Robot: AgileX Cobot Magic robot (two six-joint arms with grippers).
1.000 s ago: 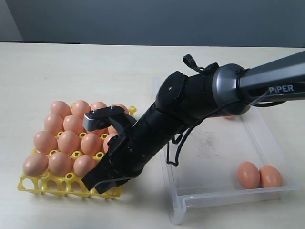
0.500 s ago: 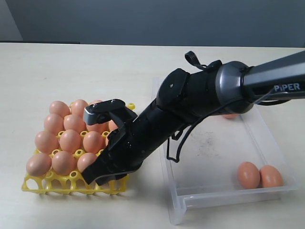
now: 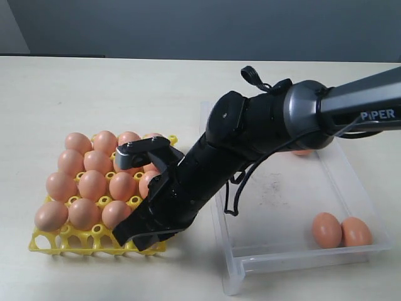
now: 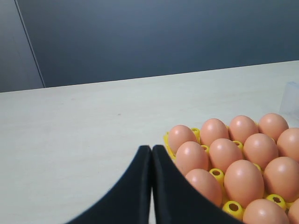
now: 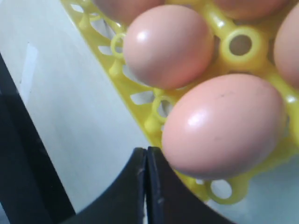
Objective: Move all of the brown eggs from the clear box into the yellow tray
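Shifted slightly toward the clear box (image 3: 283, 207) since a second ago, the right arm (image 3: 250, 135) slants down from the right, across the box's left wall, to the near right corner of the yellow tray (image 3: 62, 242). The right jaws are closed, their black tips pressed flat together with nothing between them, low at the tray's edge. In the right wrist view they sit against one of the brown eggs (image 5: 224, 126) in an outer cup, though actual contact cannot be told. The left jaws, seen only in the left wrist view, are also closed and empty, above the pale worktop (image 3: 125, 94) just beside a corner of the tray. Most brown eggs fill the tray's cups in close rows; the nearest row of cups holds eggs too. Two more eggs lie touching each other in the box's near right corner, and a third shows partly behind the arm at the far side.
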